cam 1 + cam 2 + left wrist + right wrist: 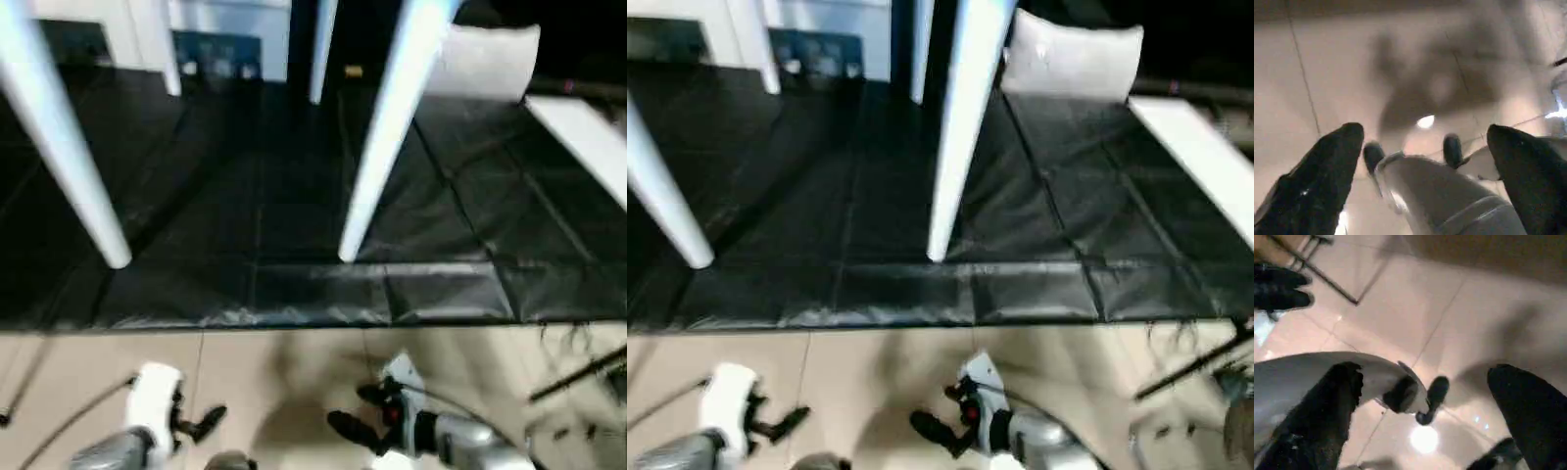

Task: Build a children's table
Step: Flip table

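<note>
The children's table stands on its white tapered legs on the black-covered work table (294,215). One near leg (69,147) stands at the left and another (392,127) right of the middle. Two far legs (162,49) (321,49) are behind them. All of them rise out of the picture's top. My left gripper (201,423) (1425,132) hangs low over the tiled floor in front of the work table, open, holding nothing. My right gripper (358,421) (1426,369) is beside it, also open and holding nothing. The two point toward each other.
The work table's front edge (294,318) runs across above both grippers. A white cushion (485,61) and a white board (588,137) lie at the back right. Behind is a white cabinet (225,29). Dark rods (578,372) stand on the floor at the right.
</note>
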You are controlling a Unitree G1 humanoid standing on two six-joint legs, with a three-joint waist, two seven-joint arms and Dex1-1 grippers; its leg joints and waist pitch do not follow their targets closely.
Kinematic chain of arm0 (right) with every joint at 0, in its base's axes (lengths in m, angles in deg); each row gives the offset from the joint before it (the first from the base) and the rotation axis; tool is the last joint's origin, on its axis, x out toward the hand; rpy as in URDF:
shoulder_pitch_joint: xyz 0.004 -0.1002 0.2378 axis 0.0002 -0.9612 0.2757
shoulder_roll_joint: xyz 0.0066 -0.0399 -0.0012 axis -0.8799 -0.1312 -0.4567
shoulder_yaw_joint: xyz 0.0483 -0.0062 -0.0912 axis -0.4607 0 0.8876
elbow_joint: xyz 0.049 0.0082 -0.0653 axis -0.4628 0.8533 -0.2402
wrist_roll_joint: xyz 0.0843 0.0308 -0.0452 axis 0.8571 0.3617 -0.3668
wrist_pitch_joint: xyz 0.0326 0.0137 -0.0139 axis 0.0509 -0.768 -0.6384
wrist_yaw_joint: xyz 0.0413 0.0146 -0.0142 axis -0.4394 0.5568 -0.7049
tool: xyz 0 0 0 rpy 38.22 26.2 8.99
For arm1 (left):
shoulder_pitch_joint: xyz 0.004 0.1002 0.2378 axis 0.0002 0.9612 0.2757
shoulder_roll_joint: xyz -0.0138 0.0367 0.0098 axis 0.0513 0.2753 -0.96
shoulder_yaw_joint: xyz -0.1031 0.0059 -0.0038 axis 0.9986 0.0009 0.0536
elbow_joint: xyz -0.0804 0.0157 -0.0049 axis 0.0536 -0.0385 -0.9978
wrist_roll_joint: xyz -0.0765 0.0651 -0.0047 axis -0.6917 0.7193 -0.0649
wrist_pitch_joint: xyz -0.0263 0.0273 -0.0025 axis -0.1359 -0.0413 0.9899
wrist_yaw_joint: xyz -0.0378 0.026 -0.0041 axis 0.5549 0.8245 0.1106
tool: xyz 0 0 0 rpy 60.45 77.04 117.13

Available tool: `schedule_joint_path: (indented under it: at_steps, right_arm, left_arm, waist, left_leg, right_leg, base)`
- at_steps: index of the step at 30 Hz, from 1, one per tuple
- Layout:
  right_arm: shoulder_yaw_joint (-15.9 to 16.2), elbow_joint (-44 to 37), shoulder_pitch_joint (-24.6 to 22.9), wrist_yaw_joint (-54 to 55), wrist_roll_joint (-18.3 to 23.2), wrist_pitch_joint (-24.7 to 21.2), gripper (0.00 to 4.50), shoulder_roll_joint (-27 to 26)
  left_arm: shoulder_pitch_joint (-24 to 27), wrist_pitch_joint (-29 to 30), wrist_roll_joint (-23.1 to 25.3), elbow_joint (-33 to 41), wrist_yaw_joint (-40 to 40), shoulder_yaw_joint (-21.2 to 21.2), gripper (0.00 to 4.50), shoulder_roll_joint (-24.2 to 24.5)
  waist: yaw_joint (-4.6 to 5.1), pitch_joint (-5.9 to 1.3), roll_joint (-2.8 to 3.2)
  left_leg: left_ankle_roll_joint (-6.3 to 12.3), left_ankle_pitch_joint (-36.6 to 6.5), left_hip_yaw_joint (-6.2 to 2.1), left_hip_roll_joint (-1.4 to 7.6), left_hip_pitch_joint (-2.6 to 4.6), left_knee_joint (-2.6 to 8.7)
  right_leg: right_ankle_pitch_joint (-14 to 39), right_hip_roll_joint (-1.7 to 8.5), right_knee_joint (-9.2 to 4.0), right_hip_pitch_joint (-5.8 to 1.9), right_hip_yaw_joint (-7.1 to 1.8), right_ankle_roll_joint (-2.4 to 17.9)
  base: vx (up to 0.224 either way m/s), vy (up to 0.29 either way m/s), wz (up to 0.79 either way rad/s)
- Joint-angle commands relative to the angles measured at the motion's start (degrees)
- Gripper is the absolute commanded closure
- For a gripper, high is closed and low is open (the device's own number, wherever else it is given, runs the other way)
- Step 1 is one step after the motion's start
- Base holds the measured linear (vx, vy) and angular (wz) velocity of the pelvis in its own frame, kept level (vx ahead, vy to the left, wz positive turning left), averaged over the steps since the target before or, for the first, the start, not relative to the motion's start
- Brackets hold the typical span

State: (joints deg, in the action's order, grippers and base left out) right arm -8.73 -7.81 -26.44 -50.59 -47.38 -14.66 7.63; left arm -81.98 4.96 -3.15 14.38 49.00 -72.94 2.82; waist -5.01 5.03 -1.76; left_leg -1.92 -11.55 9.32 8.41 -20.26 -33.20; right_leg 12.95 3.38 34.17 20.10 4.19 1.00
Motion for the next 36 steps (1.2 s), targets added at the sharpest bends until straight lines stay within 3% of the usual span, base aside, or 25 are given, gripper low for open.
schedule_joint_path:
  at_steps: [1,2,3,4,5,6,7,10,11,13,14,15,17,19,23,28,36]
  right_arm:
    - [-2.81,8.43,1.97,7.33,-1.27,2.11,0.0,-2.06]
    - [-3.84,10.8,2.63,9.64,-1.17,2.32,0.0,-2.94]
    - [-5.34,14.79,3.72,15.14,-1.31,3.91,0.0,-4.16]
    - [-6.12,17.08,4.34,18.6,-1.47,5.05,0.0,-4.78]
    - [-7.14,19.23,4.64,22.1,-1.21,5.54,0.0,-5.27]
    - [-8.91,21.26,4.44,24.56,0.03,5.83,0.0,-6.03]
    - [-10.12,22.34,4.19,25.6,1.01,5.79,0.0,-6.46]
    - [-12.51,24.58,3.03,28.18,2.54,5.95,0.0,-7.04]
    - [-12.1,26.94,1.81,30.17,1.32,6.05,0.0,-6.89]
    - [-11.66,29.52,2.15,30.86,-0.06,5.47,0.0,-6.85]
    - [-11.66,29.76,2.2,30.9,-0.15,5.37,0.0,-6.86]
    - [-12.03,31.67,2.55,31.45,-0.8,5.91,0.0,-7.1]
    - [-11.97,32.37,2.47,31.57,-1.31,6.54,0.0,-7.23]
    - [-11.89,33.04,2.21,31.52,-2.23,7.78,0.0,-7.45]
    - [-12.25,34.0,2.78,31.52,-2.69,8.06,0.0,-7.32]
    - [-12.42,34.27,3.24,31.52,-2.63,8.22,0.0,-7.17]
    - [-12.42,34.27,3.24,31.52,-2.63,8.22,0.0,-7.17]
  left_arm:
    - [-4.09,-4.62,1.9,-11.23,4.73,0.78,0.01,-2.48]
    - [-5.51,-5.34,2.03,-14.15,5.77,1.12,0.01,-3.21]
    - [-7.74,-6.67,2.45,-19.38,6.56,1.3,0.01,-4.26]
    - [-9.02,-7.46,2.73,-22.47,6.91,1.36,0.01,-4.87]
    - [-10.15,-8.49,3.18,-25.59,8.64,1.54,0.01,-5.48]
    - [-11.21,-9.81,3.35,-28.76,10.87,1.95,0.01,-6.03]
    - [-11.77,-10.62,3.41,-30.49,12.46,2.22,0.01,-6.35]
    - [-12.47,-11.89,3.61,-34.02,14.85,2.49,0.01,-7.24]
    - [-12.26,-13.46,4.69,-36.92,16.31,2.1,0.01,-8.09]
    - [-12.21,-15.38,5.51,-39.73,16.9,2.14,0.01,-8.92]
    - [-12.14,-15.57,5.54,-39.96,16.89,2.16,0.01,-9.03]
    - [-11.66,-17.45,6.08,-41.96,16.49,2.03,0.01,-9.84]
    - [-10.88,-19.04,6.53,-42.71,16.56,1.75,0.01,-10.39]
    - [-9.8,-21.09,7.51,-43.72,17.51,1.01,0.01,-11.71]
    - [-9.42,-23.41,8.73,-44.96,19.13,0.6,0.01,-13.75]
    - [-9.08,-23.97,9.08,-45.24,19.61,0.5,0.01,-14.49]
    - [-9.08,-23.97,9.08,-45.24,19.61,0.5,0.01,-14.49]
  waist:
    - [0.21,-2.26,1.57]
    - [0.21,-2.26,1.3]
    - [0.32,-2.11,2.41]
    - [0.46,-2.08,2.03]
    - [0.45,-2.16,2.43]
    - [0.65,-2.23,2.28]
    - [0.81,-2.1,2.55]
    - [0.91,-2.12,2.58]
    - [0.93,-2.09,2.66]
    - [1.12,-1.94,2.6]
    - [1.27,-1.58,2.74]
    - [1.3,-1.51,2.99]
    - [1.34,-1.08,2.85]
    - [1.4,-1.08,2.92]
    - [1.41,-1.39,2.71]
    - [1.39,-1.57,2.86]
    - [1.43,-1.31,2.97]
  left_leg:
    - [0.94,-13.52,-2.55,5.41,0.16,4.79]
    - [0.83,-13.66,-2.38,5.46,0.32,4.77]
    - [0.22,-14.46,-2.48,5.78,0.4,4.8]
    - [-0.33,-14.3,-2.41,5.82,0.41,4.95]
    - [-0.54,-13.42,-2.48,5.96,0.32,4.96]
    - [-0.38,-13.21,-2.28,6.0,0.4,4.93]
    - [0.32,-13.12,-2.11,5.91,0.37,4.85]
    - [2.25,-11.88,-2.05,5.96,0.06,4.74]
    - [3.28,-11.65,-2.02,6.1,-0.03,4.7]
    - [3.75,-12.71,-1.96,6.1,-0.21,4.82]
    - [3.3,-14.97,-1.92,6.22,-0.01,4.99]
    - [2.95,-16.01,-2.04,6.21,-0.04,5.1]
    - [1.27,-19.94,-2.15,6.4,0.2,5.37]
    - [0.61,-21.35,-2.25,6.45,0.29,5.44]
    - [1.27,-19.65,-2.2,6.52,0.07,5.52]
    - [2.88,-16.92,-1.94,6.41,-0.17,5.32]
    - [2.27,-19.13,-2.01,6.57,-0.01,5.63]
  right_leg:
    - [3.94,7.26,-3.82,-1.33,-4.22,14.05]
    - [5.22,7.3,-4.12,-1.2,-4.28,14.15]
    - [6.11,7.36,-4.03,-1.06,-4.44,14.73]
    - [6.92,7.27,-4.19,-0.99,-4.44,14.59]
    - [5.17,7.31,-3.82,-1.13,-4.46,14.84]
    - [4.13,7.11,-3.77,-1.11,-4.48,14.9]
    - [2.34,7.01,-3.68,-1.01,-4.53,15.03]
    - [0.0,7.16,-3.52,-1.12,-4.51,15.26]
    - [-0.27,7.22,-3.56,-1.07,-4.4,15.39]
    - [1.61,7.25,-3.79,-1.03,-4.35,15.11]
    - [5.17,7.24,-4.28,-0.61,-4.47,14.82]
    - [7.05,7.32,-4.44,-0.67,-4.5,14.67]
    - [13.62,7.59,-5.18,-0.34,-4.77,13.65]
    - [16.17,7.64,-5.45,-0.15,-4.92,12.68]
    - [14.07,7.5,-5.21,-0.23,-4.97,12.44]
    - [10.72,7.53,-4.94,-0.3,-4.85,13.25]
    - [14.04,7.5,-5.35,0.03,-4.91,12.68]
  base:
    - [0.0,0.0,0.0]
    - [0.0,0.0,0.0]
    - [0.0,0.0,0.0]
    - [0.0,0.0,0.0]
    - [0.0,0.0,0.0]
    - [0.0,0.0,0.0]
    - [0.0,0.0,0.0]
    - [0.0,0.0,0.0]
    - [0.0,0.0,0.0]
    - [0.0,0.0,0.0]
    - [0.0,0.0,0.0]
    - [0.0,0.0,0.0]
    - [0.0,0.0,0.0]
    - [0.0,0.0,0.0]
    - [0.0,0.0,0.0]
    - [0.0,0.0,0.0]
    - [0.0,0.0,0.0]
